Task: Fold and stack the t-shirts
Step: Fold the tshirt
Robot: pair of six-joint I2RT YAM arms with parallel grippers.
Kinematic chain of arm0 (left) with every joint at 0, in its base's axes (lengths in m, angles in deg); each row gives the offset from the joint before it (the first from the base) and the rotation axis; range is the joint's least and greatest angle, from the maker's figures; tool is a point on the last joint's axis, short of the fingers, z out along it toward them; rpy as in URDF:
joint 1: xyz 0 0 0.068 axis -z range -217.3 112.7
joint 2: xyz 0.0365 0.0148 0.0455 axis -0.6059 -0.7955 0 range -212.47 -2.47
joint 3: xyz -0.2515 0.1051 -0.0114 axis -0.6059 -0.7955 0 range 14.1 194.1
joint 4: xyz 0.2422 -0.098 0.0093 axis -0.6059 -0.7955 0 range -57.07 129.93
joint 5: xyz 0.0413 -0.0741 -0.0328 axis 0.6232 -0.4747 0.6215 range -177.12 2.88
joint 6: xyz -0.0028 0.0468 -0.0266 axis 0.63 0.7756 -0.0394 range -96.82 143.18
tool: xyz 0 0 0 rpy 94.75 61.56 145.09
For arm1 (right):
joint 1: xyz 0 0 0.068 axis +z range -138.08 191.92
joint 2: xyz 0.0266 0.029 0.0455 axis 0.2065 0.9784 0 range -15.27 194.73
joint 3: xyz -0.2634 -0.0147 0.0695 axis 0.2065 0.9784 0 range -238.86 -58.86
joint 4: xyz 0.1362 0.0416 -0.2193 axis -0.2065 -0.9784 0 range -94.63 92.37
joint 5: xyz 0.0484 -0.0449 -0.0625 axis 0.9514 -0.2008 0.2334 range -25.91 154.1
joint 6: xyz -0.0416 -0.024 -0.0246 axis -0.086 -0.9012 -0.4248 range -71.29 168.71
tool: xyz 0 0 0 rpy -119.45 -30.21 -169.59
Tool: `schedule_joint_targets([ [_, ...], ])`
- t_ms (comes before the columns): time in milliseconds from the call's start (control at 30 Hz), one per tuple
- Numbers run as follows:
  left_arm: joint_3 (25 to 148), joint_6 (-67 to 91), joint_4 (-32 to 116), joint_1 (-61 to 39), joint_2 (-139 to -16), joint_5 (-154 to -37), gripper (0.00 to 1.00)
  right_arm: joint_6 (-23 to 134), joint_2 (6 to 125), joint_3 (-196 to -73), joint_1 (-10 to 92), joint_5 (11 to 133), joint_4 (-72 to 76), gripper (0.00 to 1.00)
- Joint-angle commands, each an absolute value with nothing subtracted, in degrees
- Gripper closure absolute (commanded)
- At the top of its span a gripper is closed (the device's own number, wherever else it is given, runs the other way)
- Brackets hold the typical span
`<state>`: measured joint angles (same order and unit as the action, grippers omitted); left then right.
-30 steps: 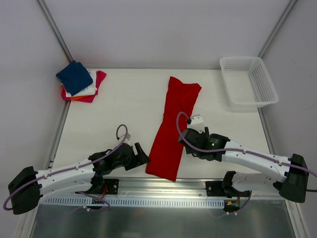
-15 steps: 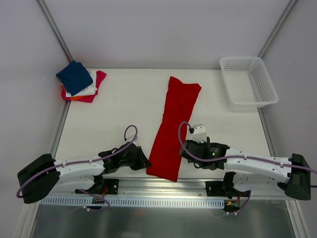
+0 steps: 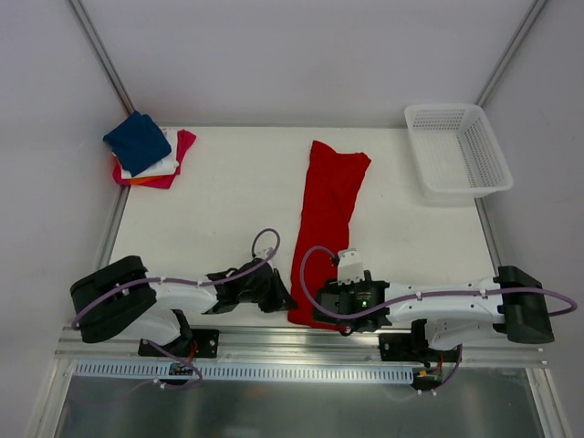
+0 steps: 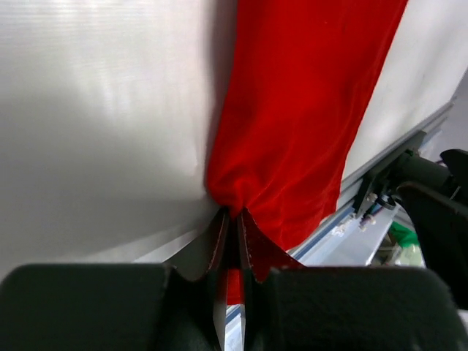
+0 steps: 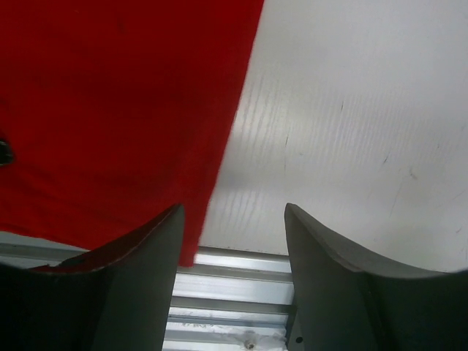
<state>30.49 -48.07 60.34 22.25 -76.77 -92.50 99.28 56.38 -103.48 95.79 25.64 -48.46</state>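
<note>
The red t-shirt (image 3: 327, 214) lies as a long narrow strip on the worktop (image 3: 219, 210). Its long axis runs from the near edge towards the far side, leaning a little to the right at the far end. Both arms sit at its near end, so the cloth stretches away from each of them. The left gripper (image 4: 232, 219) is at the near left corner with its fingers pressed together, pinching a small gathered tuck of the red fabric. The right gripper (image 5: 232, 212) is at the near right corner and stands spread. One finger is over the cloth and the other over bare worktop, with the shirt's right edge running between them, and it holds nothing. The next move probably depends on that right corner being caught as well, so that the near hem can be carried along the strip towards the far end. The shirt is plain bright red and mostly smooth, a little wider and more rumpled at the far end. Its near hem lies just beside the metal rail (image 5: 241, 281). A stack of small folded t-shirts (image 3: 146, 151) sits well apart in the far left corner.
</note>
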Motion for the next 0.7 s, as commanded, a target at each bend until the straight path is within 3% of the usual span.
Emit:
schedule_joint_targets([
  [0,32.4,-46.9,62.2,23.9,-84.5,-94.2,0.98,107.0,55.6,-106.0,97.7,21.7,-54.0,0.40],
  [133,35.8,-46.9,65.1,24.7,-90.4,-96.3,1.00,108.6,54.0,-105.3,98.1,20.4,-56.2,0.40],
  [367,35.4,-46.3,61.5,24.7,-86.8,-94.1,0.99,111.0,50.6,-104.1,98.6,17.6,-58.7,0.39],
  [433,35.5,-46.1,60.8,24.6,-86.6,-94.1,0.95,110.5,51.3,-104.3,98.5,17.9,-58.6,0.39],
  [467,35.6,-46.0,60.2,24.6,-86.6,-94.0,0.70,110.4,51.7,-104.6,98.6,18.0,-58.6,0.38],
  [533,35.3,-45.9,59.7,24.6,-85.4,-93.6,0.60,110.1,52.5,-105.1,98.5,17.9,-58.7,0.38],
  [600,35.5,-44.9,52.6,24.5,-79.3,-89.5,0.40,110.1,52.2,-105.4,98.5,17.3,-58.5,0.37],
  [667,35.5,-44.1,49.7,24.1,-78.0,-88.1,0.37,110.1,52.0,-105.2,98.4,17.2,-58.6,0.37],
])
